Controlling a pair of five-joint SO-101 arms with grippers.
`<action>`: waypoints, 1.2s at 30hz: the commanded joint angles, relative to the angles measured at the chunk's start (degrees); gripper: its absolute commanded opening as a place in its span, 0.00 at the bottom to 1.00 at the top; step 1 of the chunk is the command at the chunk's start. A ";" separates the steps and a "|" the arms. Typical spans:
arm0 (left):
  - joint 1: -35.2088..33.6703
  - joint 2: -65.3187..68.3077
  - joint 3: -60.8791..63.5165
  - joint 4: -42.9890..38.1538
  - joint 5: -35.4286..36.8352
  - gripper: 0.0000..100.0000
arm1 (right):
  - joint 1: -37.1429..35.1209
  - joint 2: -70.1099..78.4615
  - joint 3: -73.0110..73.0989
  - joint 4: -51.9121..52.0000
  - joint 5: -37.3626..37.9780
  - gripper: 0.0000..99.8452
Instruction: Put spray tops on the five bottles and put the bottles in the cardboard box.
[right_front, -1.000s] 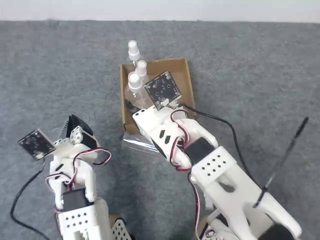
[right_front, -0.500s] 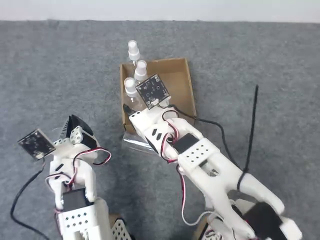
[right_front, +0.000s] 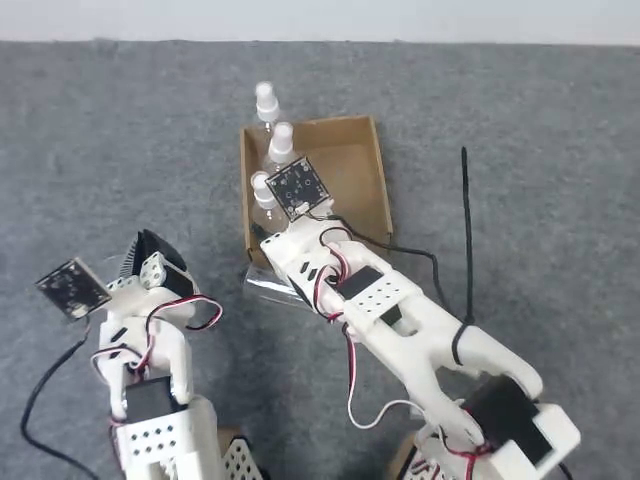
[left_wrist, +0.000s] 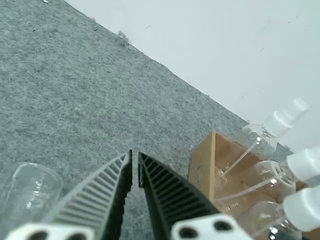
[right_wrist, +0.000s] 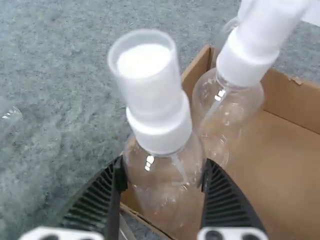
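Nearest the arm bases, the left gripper (left_wrist: 135, 156): ribbed jaws almost together, a bare sliver between them, nothing gripped, poised over grey carpet (right_front: 520, 130). Just beside it, a clear vessel (left_wrist: 29, 192) with a round rim, cut off at the frame edge, too little seen to say what it is.

Farther out, on the carpet against the near wall of the cardboard box (right_front: 350, 175), a clear piece (right_front: 270, 285), partly covered by the right arm; hard to make out whether bottle or wrapping.

Next, the right gripper (right_wrist: 162, 187), clamped on the body of the held bottle (right_wrist: 160, 165), one black finger on each side. Bottle upright, with a white spray top (right_wrist: 150, 85) on it, at the near left corner of the box. Base hidden behind the fingers, so no telling whether it rests on the box floor. From above, partly visible just left of the wrist camera board.

Behind it, inside the box along the left wall, a second bottle (right_wrist: 227, 110), upright, just beside the held one, its white top cut off by the frame.

Farthest, a third bottle (right_front: 266, 110), topped in white, at the far left corner of the box; inside or just beyond the wall, cannot tell.
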 joint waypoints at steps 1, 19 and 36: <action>0.26 -0.79 -0.75 0.18 -0.53 0.01 | -0.22 0.04 -0.62 -1.27 -0.70 0.08; 0.09 -0.70 -0.75 0.18 -0.53 0.01 | 1.45 0.22 0.79 -1.19 -0.70 0.08; 0.00 -0.70 -0.75 0.18 -0.53 0.01 | 1.27 0.13 0.97 1.01 -0.62 0.22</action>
